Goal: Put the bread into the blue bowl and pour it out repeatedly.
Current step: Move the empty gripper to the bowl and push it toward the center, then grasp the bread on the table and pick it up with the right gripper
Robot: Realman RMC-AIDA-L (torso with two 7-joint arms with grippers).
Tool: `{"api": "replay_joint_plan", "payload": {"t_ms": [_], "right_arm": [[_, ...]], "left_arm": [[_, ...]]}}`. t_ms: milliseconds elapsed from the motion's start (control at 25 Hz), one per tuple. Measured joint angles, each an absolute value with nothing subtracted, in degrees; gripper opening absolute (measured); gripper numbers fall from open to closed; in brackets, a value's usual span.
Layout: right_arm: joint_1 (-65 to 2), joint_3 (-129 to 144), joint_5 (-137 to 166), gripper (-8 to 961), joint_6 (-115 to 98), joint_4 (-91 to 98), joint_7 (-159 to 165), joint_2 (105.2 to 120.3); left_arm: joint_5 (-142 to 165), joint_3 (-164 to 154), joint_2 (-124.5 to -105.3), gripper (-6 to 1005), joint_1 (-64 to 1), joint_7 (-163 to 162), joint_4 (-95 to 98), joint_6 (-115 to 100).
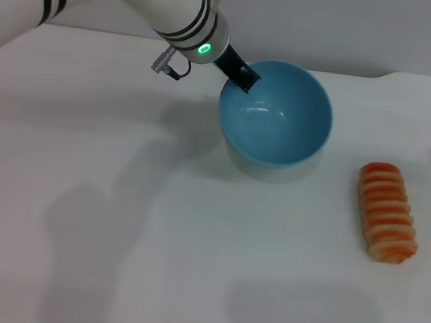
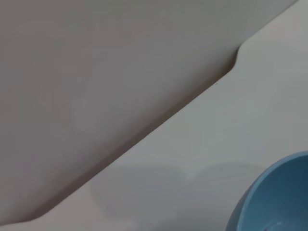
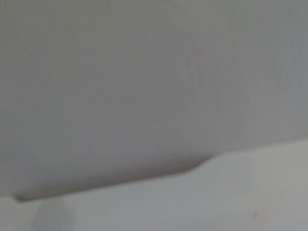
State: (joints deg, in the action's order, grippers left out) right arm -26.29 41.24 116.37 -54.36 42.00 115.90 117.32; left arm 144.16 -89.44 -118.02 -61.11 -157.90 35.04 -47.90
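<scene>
Bread lies loose on the near right of the table, bowl tipped in the left pincer's grip.

The bread [image 1: 388, 212] rests on the white table [image 1: 103, 242], striped side up, near and to the right of the blue bowl [image 1: 275, 115] and well apart from it. It looks light and fairly stiff (likely a toy loaf), with ridges that should give purchase; a hold across its narrow middle seems safest. The left pincer [image 1: 245, 78] is clamped on the bowl's far-left rim, one finger inside, and the bowl, tilted toward the camera, is empty. Its glossy wall looks slippery, so the rim hold may twist under load. The right pincer barely shows at the right edge; its state I cannot tell.
</scene>
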Motion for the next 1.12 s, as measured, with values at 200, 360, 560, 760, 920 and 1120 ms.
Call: {"api": "replay_joint_plan", "payload": {"t_ms": [200, 360, 560, 760, 920, 1120], "right_arm": [[-29.4, 36.5, 128.3, 608, -63.8, 42.8, 126.2, 115.72], [-29.9, 36.0, 132.9, 607, -65.3, 42.4, 129.2, 115.49], [-29.6, 36.5, 133.7, 606, -65.5, 40.0, 129.2, 115.88], [-29.9, 36.9, 133.9, 605, -64.6, 38.8, 128.1, 117.4], [-31.6, 38.2, 133.9, 605, -61.7, 34.6, 127.8, 117.57], [-33.7, 39.8, 134.0, 604, -57.9, 31.5, 128.0, 117.67]], "left_arm": [[144.2, -89.2, -118.05, 0, -60.5, -158.9, 35.0, -47.3], [144.2, -89.2, -118.16, 0, -60.3, -159.0, 34.9, -47.1], [144.0, -89.2, -118.33, -1, -59.9, -159.0, 34.9, -46.0], [143.9, -89.3, -118.34, -1, -59.7, -159.1, 34.9, -45.1], [143.9, -89.7, -118.33, -1, -59.5, -159.1, 34.9, -45.0], [143.9, -89.7, -118.3, -1, -59.3, -158.9, 34.9, -44.7]]}}
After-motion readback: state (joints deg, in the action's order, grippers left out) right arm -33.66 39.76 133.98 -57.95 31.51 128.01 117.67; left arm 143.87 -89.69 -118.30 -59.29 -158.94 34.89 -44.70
